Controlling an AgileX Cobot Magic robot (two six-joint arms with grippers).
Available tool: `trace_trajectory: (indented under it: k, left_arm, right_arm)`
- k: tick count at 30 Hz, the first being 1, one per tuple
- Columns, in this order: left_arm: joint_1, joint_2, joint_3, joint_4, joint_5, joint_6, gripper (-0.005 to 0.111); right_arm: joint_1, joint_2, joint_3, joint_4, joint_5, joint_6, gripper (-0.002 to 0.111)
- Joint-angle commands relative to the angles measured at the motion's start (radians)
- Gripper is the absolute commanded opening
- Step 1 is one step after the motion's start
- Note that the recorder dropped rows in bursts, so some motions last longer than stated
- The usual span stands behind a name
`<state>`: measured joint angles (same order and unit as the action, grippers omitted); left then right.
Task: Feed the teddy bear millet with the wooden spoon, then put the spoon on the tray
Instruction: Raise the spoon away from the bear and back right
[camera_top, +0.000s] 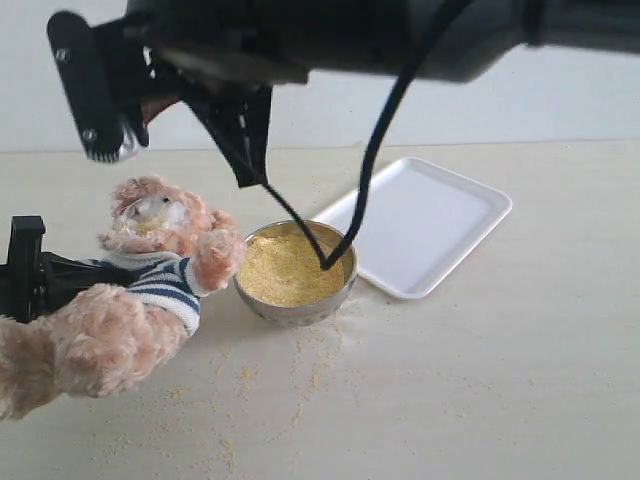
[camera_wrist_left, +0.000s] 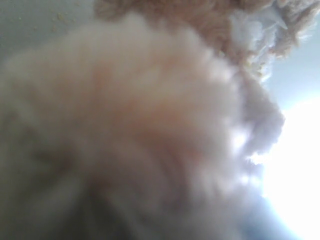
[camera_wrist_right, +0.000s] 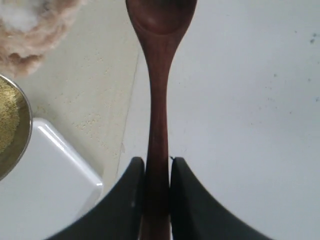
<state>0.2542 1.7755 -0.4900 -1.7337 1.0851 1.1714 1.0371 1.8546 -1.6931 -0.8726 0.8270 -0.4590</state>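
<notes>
Grips the wooden spoon (camera_wrist_right: 157, 100) in the right pincer (camera_wrist_right: 157, 165), two smooth black curved fingers (camera_wrist_right: 125, 200) closed tight on the thin tapering handle, glossy reddish-brown wood running straight out from the fingertips to the oval bowl at the far end

Shows, off to one side of that spoon tip and apart from it, the fluffy tan and whitish head of the teddy bear (camera_wrist_right: 30, 25)

Holds the bear by the body in the left pincer (camera_top: 85, 272), matte black fingers sunk into the fur under the navy-and-white striped shirt (camera_top: 165, 285), fingertips hidden; fills the left wrist view with blurred soft plush

Places, on the far side of the bear from the left pincer, a round shiny steel bowl (camera_top: 300, 312) with one furry paw at its rim, heaped with fine yellow millet (camera_top: 285, 270)

Sets the tray (camera_top: 430, 220) farther out again, just beside the bowl: flat, white, rectangular, rounded corners, low raised rim

Leaves loose yellow specks strewn over the pale matte table (camera_top: 480, 380) in front of the bowl
</notes>
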Motion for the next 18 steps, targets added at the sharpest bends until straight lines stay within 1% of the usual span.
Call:
trace_trajectory:
  k: [1, 3, 7, 10, 13, 15, 18]
  left_arm:
    - [0.001, 0.002, -0.005, -0.011, 0.034, 0.002, 0.005]
    - [0.001, 0.002, -0.005, -0.011, 0.034, 0.011, 0.005]
    - [0.001, 0.002, -0.005, -0.011, 0.034, 0.011, 0.005]
    - [0.001, 0.002, -0.005, -0.011, 0.034, 0.012, 0.005]
    - [0.001, 0.002, -0.005, -0.011, 0.034, 0.014, 0.005]
    - [0.001, 0.002, -0.005, -0.011, 0.032, 0.014, 0.005]
    - [0.001, 0.002, -0.005, -0.011, 0.021, 0.014, 0.005]
  right_arm:
    - [-0.103, -0.093, -0.004, 0.172, 0.014, -0.016, 0.0]
    - [-0.151, -0.114, -0.004, 0.258, 0.025, -0.045, 0.0]
    - [-0.274, -0.138, -0.004, 0.499, 0.063, -0.167, 0.0]
    - [-0.357, -0.131, -0.004, 0.619, 0.125, -0.261, 0.0]
    - [-0.415, -0.114, -0.004, 0.708, 0.21, -0.329, 0.0]
    - [-0.436, -0.102, -0.004, 0.73, 0.255, -0.353, 0.0]
    - [-0.439, -0.085, -0.004, 0.73, 0.282, -0.362, 0.0]
